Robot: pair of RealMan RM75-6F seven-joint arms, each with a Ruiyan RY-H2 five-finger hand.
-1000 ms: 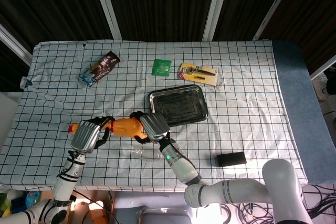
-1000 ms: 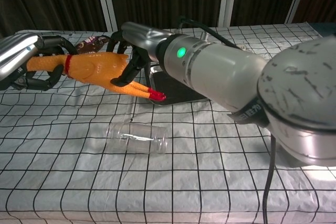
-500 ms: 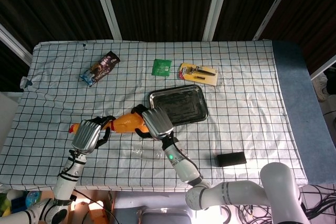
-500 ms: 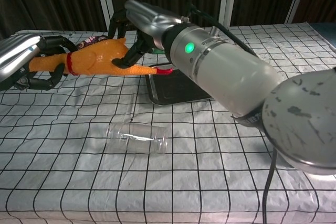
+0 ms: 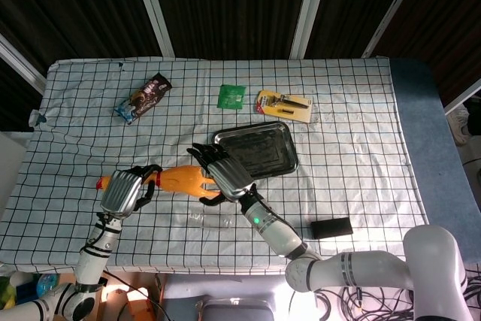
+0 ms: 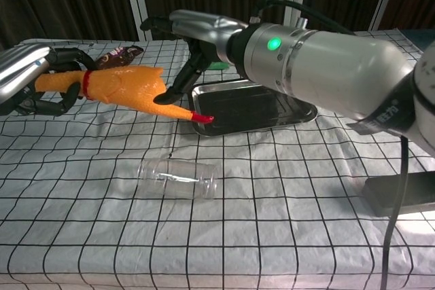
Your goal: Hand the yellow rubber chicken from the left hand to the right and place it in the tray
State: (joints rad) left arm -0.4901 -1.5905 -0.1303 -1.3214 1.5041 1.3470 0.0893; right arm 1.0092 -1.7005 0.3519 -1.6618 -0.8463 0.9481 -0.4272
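The yellow rubber chicken [image 5: 180, 182] [image 6: 126, 86] hangs level above the table, red feet pointing toward the tray. My left hand [image 5: 122, 192] [image 6: 30, 81] grips its neck at the left. My right hand [image 5: 225, 174] [image 6: 200, 35] hovers at the chicken's rear with fingers spread apart. Most of them stretch out above the body without touching it, and one dark finger [image 6: 182, 78] reaches down beside the rear. The metal tray [image 5: 263, 154] [image 6: 262, 108] lies flat just right of the chicken, with nothing in it.
A clear plastic bottle [image 5: 210, 219] [image 6: 178, 178] lies on its side under the chicken. A black box [image 5: 331, 228] [image 6: 401, 195] sits at the front right. At the back lie a snack packet [image 5: 143, 98], a green sachet [image 5: 231, 96] and a yellow package [image 5: 284, 105].
My right hand's fingers have opened off the chicken's body and spread out. The chicken has dropped back from its raised tilt, feet lower. The left hand keeps hold of the neck.
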